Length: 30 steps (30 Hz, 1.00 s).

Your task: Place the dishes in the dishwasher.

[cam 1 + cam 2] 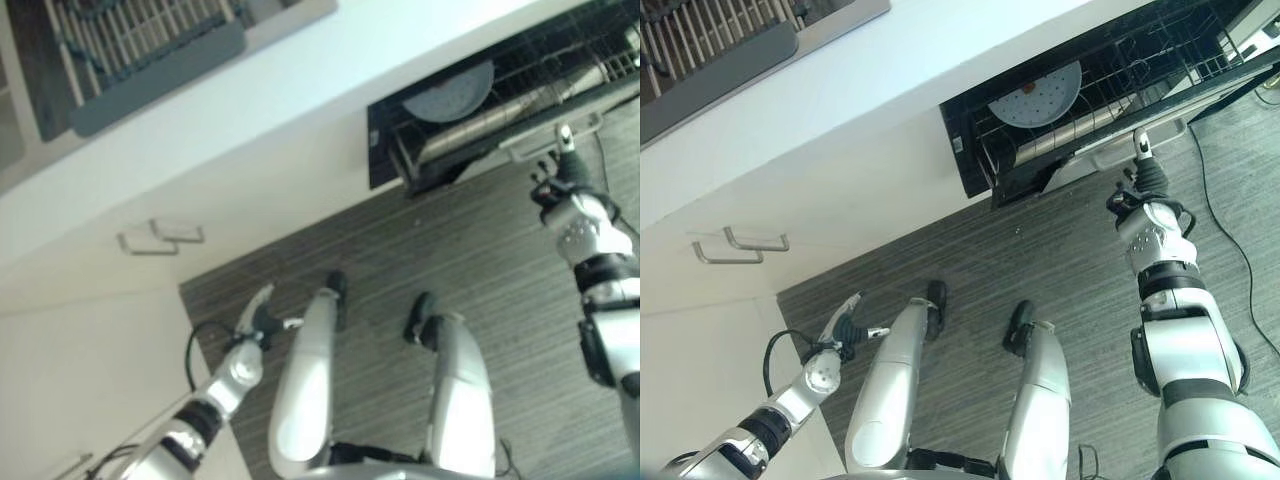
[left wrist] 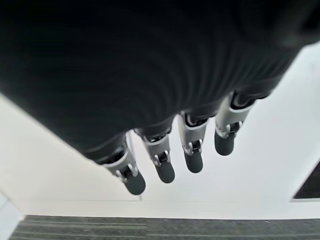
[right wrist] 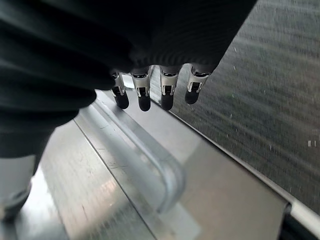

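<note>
**A:** Dishwasher (image 1: pixel 1080 110) is under the white surface (image 1: pixel 890 80), door (image 1: pixel 1110 150) hanging partly open, and one round grey plate (image 1: pixel 1037 96) is already lying flat in the rack (image 1: pixel 1120 70). Right hand (image 1: pixel 1145 180) is right at the door's metal handle (image 3: pixel 150 165), fingers (image 3: pixel 167 97) straight and relaxed, holding nothing. Can't quite tell if the tips touch the handle or just hover.

**B:** And the left hand (image 1: pixel 845 325)?

**A:** Down low by the white cabinet (image 1: pixel 840 200), fingers (image 2: pixel 192 150) hanging loose, empty.

**B:** Tips for the door?

**A:** I'd guess it's stiff, heavy-ish and sprung, and that brushed metal looks slippery. Hook the fingers around the middle of the bar, not the end. Plate's probably fragile, so no slamming.
</note>
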{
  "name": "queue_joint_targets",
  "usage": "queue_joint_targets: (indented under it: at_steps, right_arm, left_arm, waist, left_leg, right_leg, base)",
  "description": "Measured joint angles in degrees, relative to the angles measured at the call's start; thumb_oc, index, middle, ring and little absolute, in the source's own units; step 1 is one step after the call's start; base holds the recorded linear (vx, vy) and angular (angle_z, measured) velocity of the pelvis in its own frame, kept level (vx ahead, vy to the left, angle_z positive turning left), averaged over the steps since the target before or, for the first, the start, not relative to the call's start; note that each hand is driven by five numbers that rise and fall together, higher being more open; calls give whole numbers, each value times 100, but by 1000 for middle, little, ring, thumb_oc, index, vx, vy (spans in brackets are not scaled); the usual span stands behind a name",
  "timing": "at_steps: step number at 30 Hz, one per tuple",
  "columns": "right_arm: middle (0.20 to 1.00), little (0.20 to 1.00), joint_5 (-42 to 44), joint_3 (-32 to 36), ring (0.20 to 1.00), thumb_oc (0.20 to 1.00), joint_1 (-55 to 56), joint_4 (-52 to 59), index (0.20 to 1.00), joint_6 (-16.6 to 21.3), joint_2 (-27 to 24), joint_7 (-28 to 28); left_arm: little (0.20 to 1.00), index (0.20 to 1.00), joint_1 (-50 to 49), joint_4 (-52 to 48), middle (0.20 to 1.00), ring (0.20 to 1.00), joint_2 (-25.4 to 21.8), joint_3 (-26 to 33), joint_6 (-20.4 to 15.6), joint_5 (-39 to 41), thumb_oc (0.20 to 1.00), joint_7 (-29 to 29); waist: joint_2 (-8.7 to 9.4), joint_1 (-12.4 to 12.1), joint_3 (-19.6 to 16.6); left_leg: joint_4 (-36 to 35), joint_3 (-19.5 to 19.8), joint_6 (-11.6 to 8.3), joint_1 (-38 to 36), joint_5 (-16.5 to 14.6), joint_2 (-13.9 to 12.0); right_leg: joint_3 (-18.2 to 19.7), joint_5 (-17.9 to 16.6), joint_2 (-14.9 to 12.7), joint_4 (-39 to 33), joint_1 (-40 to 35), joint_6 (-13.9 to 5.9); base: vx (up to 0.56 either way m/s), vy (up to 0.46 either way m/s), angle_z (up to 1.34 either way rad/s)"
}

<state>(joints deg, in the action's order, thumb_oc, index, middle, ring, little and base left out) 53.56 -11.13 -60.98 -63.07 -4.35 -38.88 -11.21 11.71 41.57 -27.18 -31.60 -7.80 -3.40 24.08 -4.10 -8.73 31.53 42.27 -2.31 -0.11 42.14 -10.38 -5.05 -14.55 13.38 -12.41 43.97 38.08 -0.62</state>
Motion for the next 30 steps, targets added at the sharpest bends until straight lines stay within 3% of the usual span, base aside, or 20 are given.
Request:
queue_joint_targets:
  at_steps: [4, 5, 6, 7, 8, 12, 21, 24, 25, 28, 30]
  right_arm:
    - [1000, 1000, -531, -862, 1000, 1000, -947, -180, 1000, -136, -532, 98]
    - [1000, 1000, -562, -903, 1000, 1000, -1258, -229, 1000, -216, -536, 164]
    - [1000, 1000, -753, -1438, 1000, 1000, -1569, -411, 1000, -399, -545, 163]
    - [1000, 1000, -793, -1856, 1000, 1000, -1606, -540, 1000, -551, -552, 201]
    - [1000, 1000, -816, -1955, 1000, 1000, -1607, -541, 1000, -551, -547, 264]
    - [1000, 1000, -960, -2145, 1000, 1000, -1620, -796, 1000, -660, -408, 463]
    - [1000, 1000, -727, -1967, 1000, 1000, -1609, -845, 1000, -329, -316, 503]
    - [1000, 1000, -347, -1651, 1000, 1000, -1445, -825, 1000, 81, -180, 465]
    - [1000, 1000, -145, -1171, 1000, 1000, -1106, -596, 1000, 470, -68, 422]
    - [1000, 1000, -244, -464, 1000, 1000, 371, 977, 1000, 1103, 392, 563]
    - [1000, 1000, -423, -394, 1000, 1000, 1891, 2176, 1000, 1116, 1107, 678]
  left_arm:
    - [1000, 1000, -342, -259, 1000, 1000, -374, -1, -205, -30, 1000, 12]
    - [1000, 1000, -405, -304, 1000, 1000, -483, -1, -234, -139, 1000, 32]
    - [1000, 1000, -517, -370, 1000, 1000, -744, 0, -359, -471, 1000, 105]
    - [1000, 1000, -573, -371, 1000, 1000, -1052, 0, -354, -703, 1000, 194]
    - [1000, 1000, -547, -372, 1000, 1000, -1063, 0, -365, -837, 1000, 279]
    - [1000, 1000, -528, -262, 1000, 1000, -1278, 29, -479, -1306, 1000, 411]
    - [1000, 1000, -525, 15, 1000, 1000, -1280, 23, -598, -1412, 1000, 403]
    - [1000, 1000, -517, 25, 1000, 1000, -1217, 28, -606, -1311, 1000, 356]
    - [1000, 1000, -487, 32, 1000, 1000, -1044, 144, -612, -1099, 1000, 270]
    - [1000, 1000, -379, 469, 1000, 1000, -401, 537, -630, -492, 1000, 141]
    - [1000, 1000, -376, 636, 1000, 1000, 204, 978, -760, 590, 1000, -521]
  waist:
    - [76, -191, 24]
    - [183, -245, 22]
    - [309, -320, 36]
    - [569, -388, 30]
    - [574, -401, 31]
    - [872, -423, 18]
    - [857, -417, 20]
    - [835, -420, 22]
    - [807, -414, 21]
    - [746, -336, 11]
    - [681, -250, 6]
  left_leg:
    - [111, 188, 17, 182, 11, 0]
    - [111, 202, 7, 177, 12, -13]
    - [181, 296, -38, 194, -5, -88]
    - [243, 363, -92, 184, -22, -144]
    - [300, 364, -89, 181, -52, -159]
    - [300, 503, -93, 69, -95, -160]
    - [-111, 497, -52, 54, 150, -149]
    - [-307, 500, -83, -9, 245, -160]
    - [-492, 483, -95, -84, 341, -156]
    - [-931, 342, -71, -393, 538, -145]
    - [-1099, 191, -73, -644, 582, -127]
  right_leg:
    - [-167, -22, 21, -11, 14, 41]
    - [-186, -20, 29, -6, 3, 43]
    - [-290, -18, 112, -24, -92, 48]
    - [-375, -35, 167, -78, -180, 27]
    - [-373, -43, 188, -92, -222, 30]
    - [-530, -57, 204, -285, -499, 55]
    - [-569, -421, 320, -870, -569, -39]
    - [-568, -478, 338, -997, -581, -11]
    - [-560, -521, 373, -1151, -632, 4]
    - [-486, -637, 403, -1458, -814, 7]
    - [-359, -671, 387, -1531, -929, 29]
  base:
    - [60, -49, 10]
    - [118, -82, 12]
    - [121, -53, 7]
    - [133, -36, 1]
    - [158, -30, -1]
    - [111, -30, 8]
    - [-9, -28, -1]
    - [-88, -50, 0]
    - [-124, 24, -1]
    - [-134, 28, 0]
    - [-111, -14, -16]
